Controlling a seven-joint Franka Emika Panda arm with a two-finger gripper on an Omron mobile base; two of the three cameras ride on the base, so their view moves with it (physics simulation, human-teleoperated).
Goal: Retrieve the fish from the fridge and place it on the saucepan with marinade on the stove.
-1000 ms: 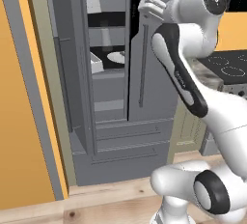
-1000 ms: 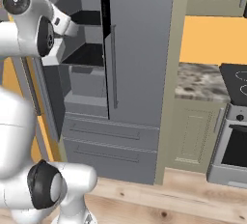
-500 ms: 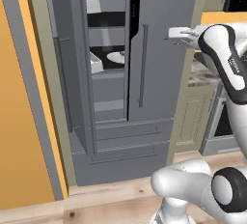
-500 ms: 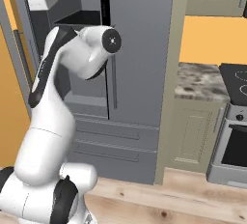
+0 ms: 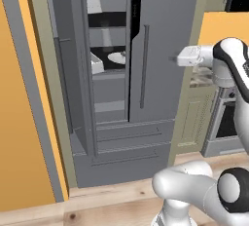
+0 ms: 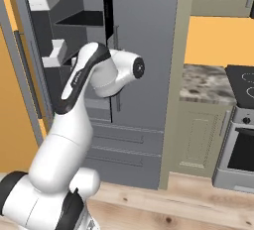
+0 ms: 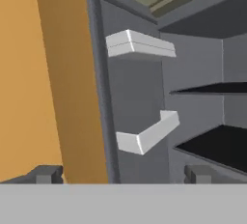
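The fridge (image 5: 160, 49) stands with its left door swung open and its right door closed. Black shelves (image 7: 212, 146) and white door bins (image 7: 147, 133) show inside. My gripper (image 7: 121, 175) is open with nothing between its fingers, which stand far apart. It hangs in front of the closed right door (image 5: 174, 58), pointing left toward the opening. The fish is hidden from view. The black stove (image 6: 243, 83) sits at the far right. The saucepan and marinade are out of view.
A round white plate (image 5: 116, 57) rests on a black shelf inside the fridge. Grey drawers (image 5: 131, 142) sit below. A speckled counter (image 6: 206, 83) over a pale cabinet separates fridge and stove. An orange wall (image 5: 19, 122) borders the open door.
My hand has swung from the top of the fridge opening rightward and lower, ending in front of the closed right door. The jaws stayed open.
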